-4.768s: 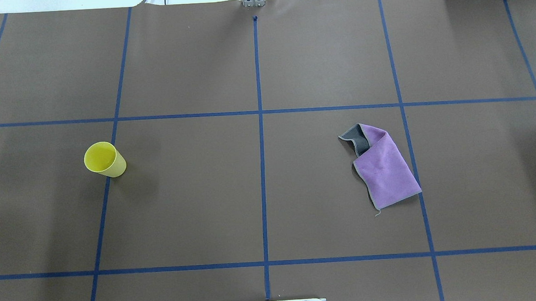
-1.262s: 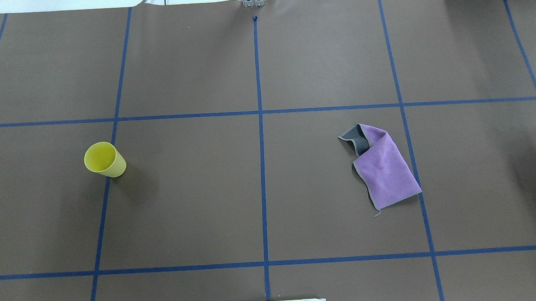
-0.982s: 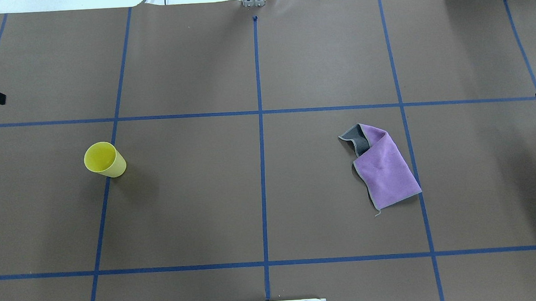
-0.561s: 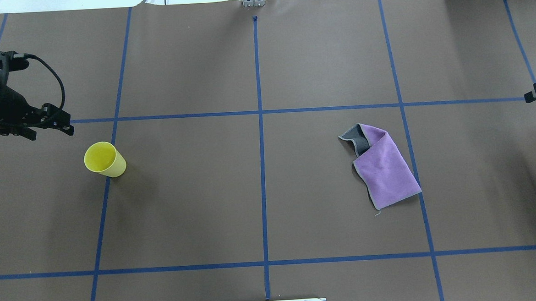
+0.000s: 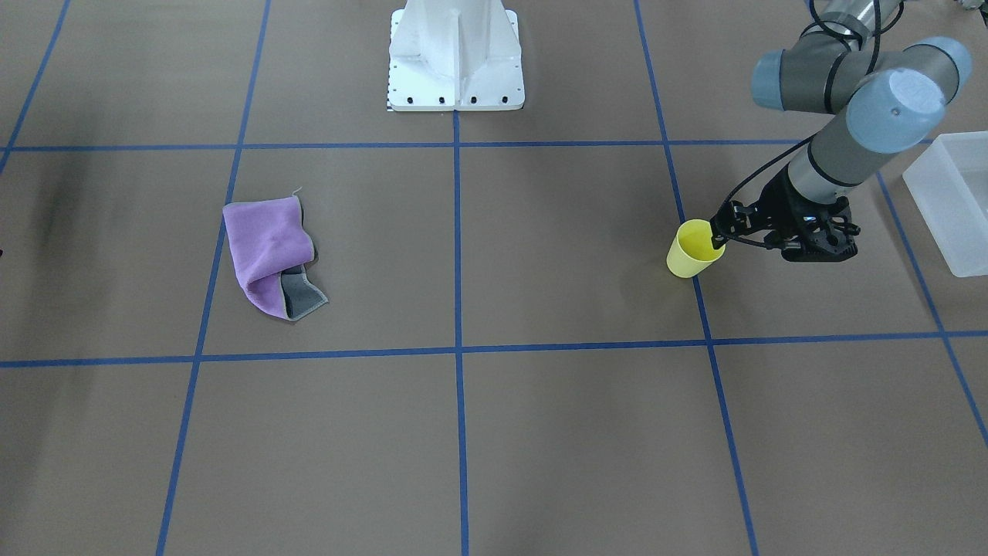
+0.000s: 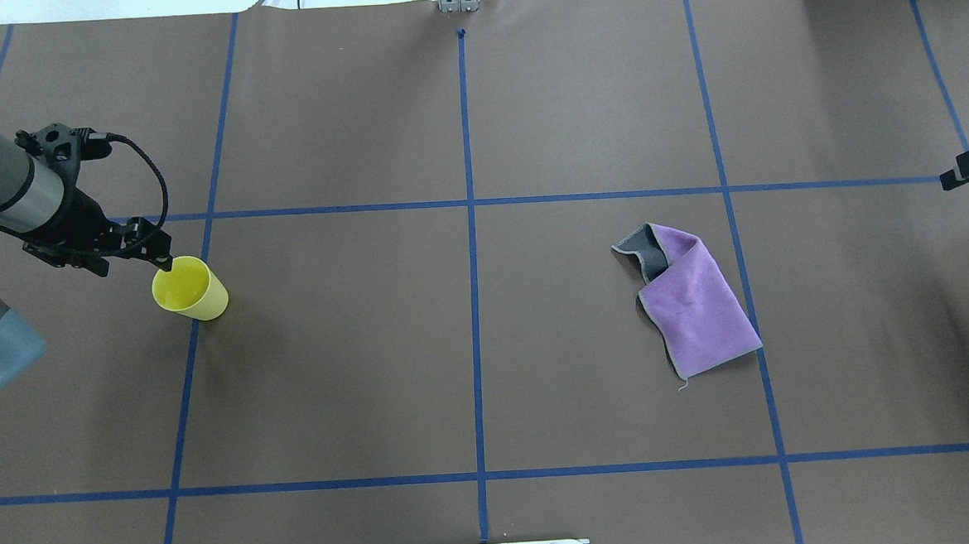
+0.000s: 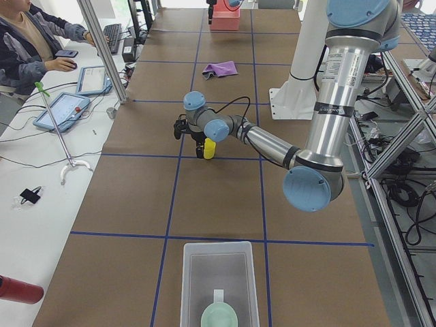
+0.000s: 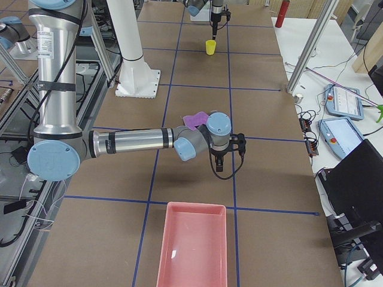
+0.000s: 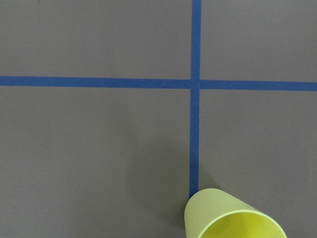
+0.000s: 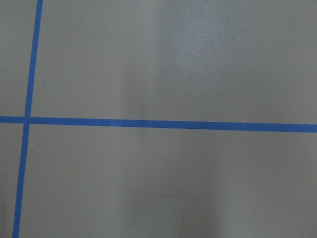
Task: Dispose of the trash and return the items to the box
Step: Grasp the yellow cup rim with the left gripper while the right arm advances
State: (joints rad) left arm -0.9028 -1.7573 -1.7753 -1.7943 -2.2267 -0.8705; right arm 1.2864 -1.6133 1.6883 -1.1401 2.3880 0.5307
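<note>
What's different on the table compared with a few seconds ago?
The left end effector came in from the left edge up to the yellow cup; no grip visible. The right end effector edged in at the right. Cup and purple cloth stayed put.

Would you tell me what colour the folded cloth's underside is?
Grey; the cloth is purple on top. Best seen in the front-facing view.

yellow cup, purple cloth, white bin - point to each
yellow cup (image 6: 181, 286), overhead view, inside its open mouth.
purple cloth (image 6: 700, 315), overhead view, purple top fold.
white bin (image 7: 218, 269), left side view, bare floor.
</note>
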